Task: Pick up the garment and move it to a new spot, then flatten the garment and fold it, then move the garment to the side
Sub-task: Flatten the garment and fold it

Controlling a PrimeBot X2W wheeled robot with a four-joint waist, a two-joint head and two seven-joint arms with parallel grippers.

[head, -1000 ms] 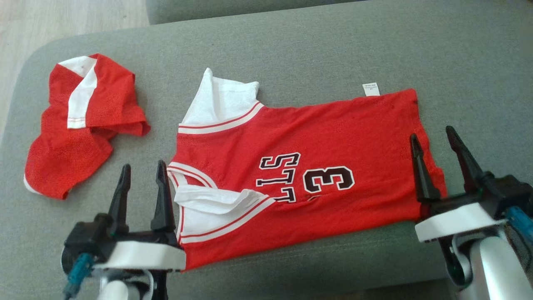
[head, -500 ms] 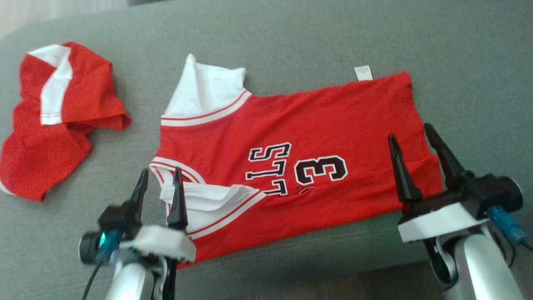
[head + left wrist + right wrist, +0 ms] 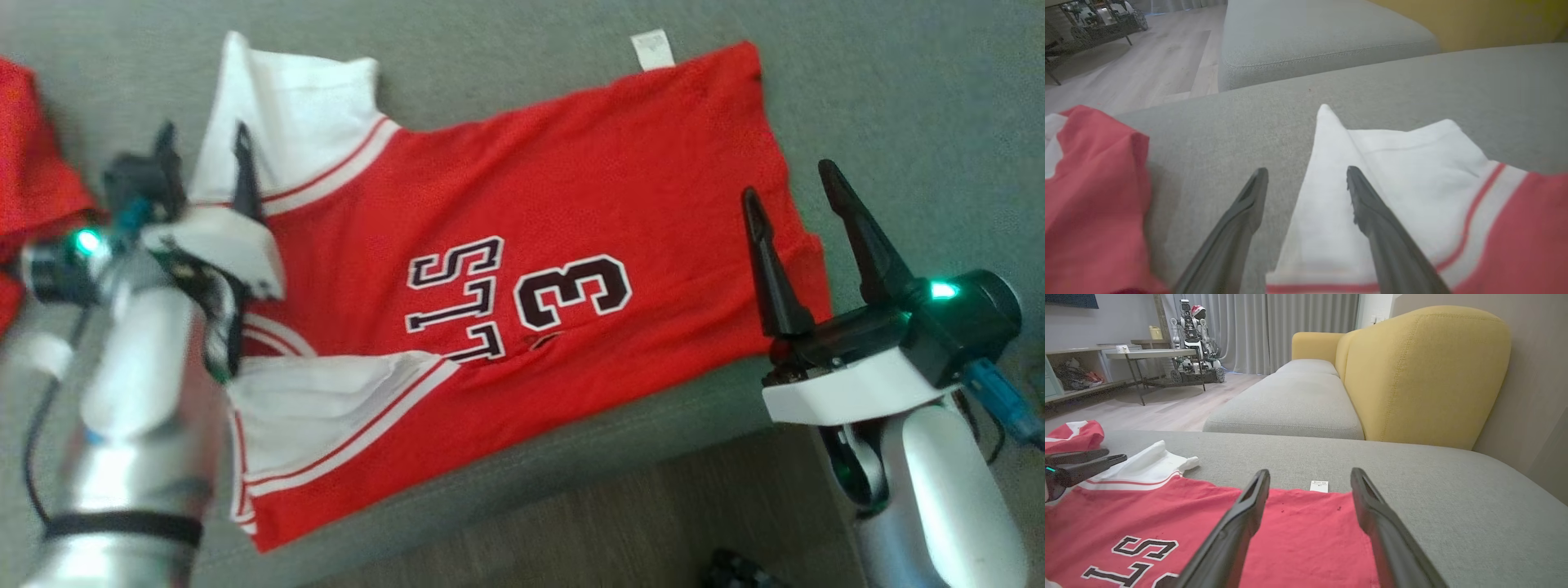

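Looking down, we find the red basketball jersey with white sleeves and black lettering (image 3: 571,204) spread on the grey upholstered sofa seat (image 3: 898,98), lying between our two pincers. Our left pincer (image 3: 204,139) is released, its dark fingers spread with nothing between them. It hovers at the far white sleeve (image 3: 1404,171), one finger over the white cloth and the other over bare grey cushion just beside the sleeve's edge. Whether the fingertips touch the fabric we cannot tell. On that pincer's outer side, with bare cushion between it and the sleeve, lies a crumpled red and white garment (image 3: 1094,196). Our right pincer (image 3: 788,188) is likewise released and grasps nothing. It stands at the jersey's hem end, one finger over the red hem, the other over cushion just past it. Ahead of its fingertips a small white label (image 3: 1319,486) pokes out from the jersey's far edge. Beyond that rises a yellow padded sofa back (image 3: 1425,375). The second white sleeve (image 3: 326,400) lies folded onto the chest, nearer to us than the left pincer's fingertips.
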